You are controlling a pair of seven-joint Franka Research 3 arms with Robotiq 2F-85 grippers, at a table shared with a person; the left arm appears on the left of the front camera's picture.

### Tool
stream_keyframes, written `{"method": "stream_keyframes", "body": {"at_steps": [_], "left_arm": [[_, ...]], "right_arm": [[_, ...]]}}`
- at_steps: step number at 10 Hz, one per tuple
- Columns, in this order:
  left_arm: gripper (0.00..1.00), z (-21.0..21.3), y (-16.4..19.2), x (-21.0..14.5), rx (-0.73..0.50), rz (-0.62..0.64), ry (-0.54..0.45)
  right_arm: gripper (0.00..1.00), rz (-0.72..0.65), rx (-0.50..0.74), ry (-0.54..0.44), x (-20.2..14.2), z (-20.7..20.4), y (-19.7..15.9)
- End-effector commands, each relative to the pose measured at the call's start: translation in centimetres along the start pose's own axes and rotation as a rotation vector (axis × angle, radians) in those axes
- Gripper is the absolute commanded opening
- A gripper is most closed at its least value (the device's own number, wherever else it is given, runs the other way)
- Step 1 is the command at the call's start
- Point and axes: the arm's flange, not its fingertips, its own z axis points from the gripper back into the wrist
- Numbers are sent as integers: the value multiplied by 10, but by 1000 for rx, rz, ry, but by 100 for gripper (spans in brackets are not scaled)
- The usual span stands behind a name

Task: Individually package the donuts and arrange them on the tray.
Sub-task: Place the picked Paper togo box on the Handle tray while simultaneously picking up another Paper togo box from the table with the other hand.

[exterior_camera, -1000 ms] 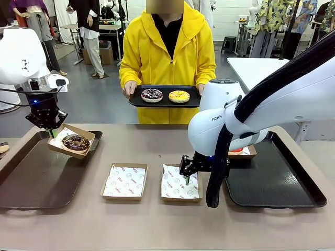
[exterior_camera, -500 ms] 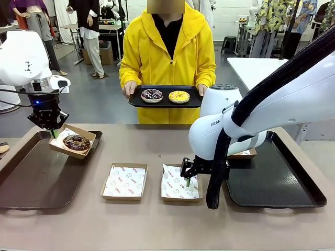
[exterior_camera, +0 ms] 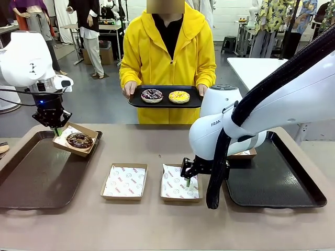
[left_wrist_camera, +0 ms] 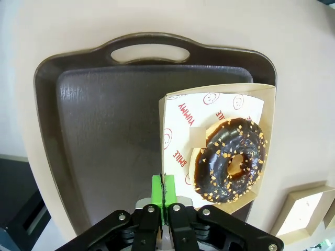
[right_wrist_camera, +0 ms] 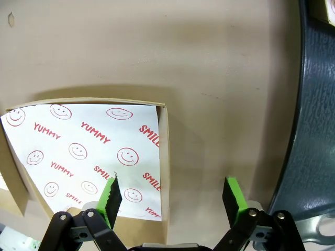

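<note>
My left gripper [exterior_camera: 57, 130] is shut on the wall of a paper-lined box [exterior_camera: 69, 131] that holds the chocolate donut [exterior_camera: 79, 140], over the far right corner of the brown tray [exterior_camera: 31, 180]. The left wrist view shows the green pads [left_wrist_camera: 157, 189] pinching the box wall [left_wrist_camera: 220, 90], with the nut-flecked donut [left_wrist_camera: 230, 164] inside. My right gripper [exterior_camera: 188, 180] hangs open over an empty box [exterior_camera: 175, 188]; its fingers [right_wrist_camera: 111, 196] straddle that box's wall [right_wrist_camera: 163, 157]. A person holds a black tray [exterior_camera: 137, 99] carrying the purple-brown sprinkled donut [exterior_camera: 152, 94] and the yellow donut [exterior_camera: 179, 96]. The red donut is hidden.
A second empty lined box [exterior_camera: 124, 181] lies left of centre on the table. A dark tray [exterior_camera: 277, 180] sits at the right, with a box [exterior_camera: 247, 153] partly hidden behind my right arm at its far left corner. The same tray's rim [right_wrist_camera: 319, 104] edges the right wrist view.
My left gripper has carried the box with the chocolate donut a little to the right. The right arm held still over the empty box.
</note>
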Motion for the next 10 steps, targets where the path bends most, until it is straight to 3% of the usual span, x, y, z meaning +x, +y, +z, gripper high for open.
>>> {"method": "stream_keyframes", "body": {"at_steps": [1,10], "left_arm": [[1,-4,-6,13,32,4,-5],[1,-12,-7,17,59,23,4]], "right_arm": [[100,-12,-17,-30,2,-4,5],[100,-5,-24,-54,1,0,10]]}}
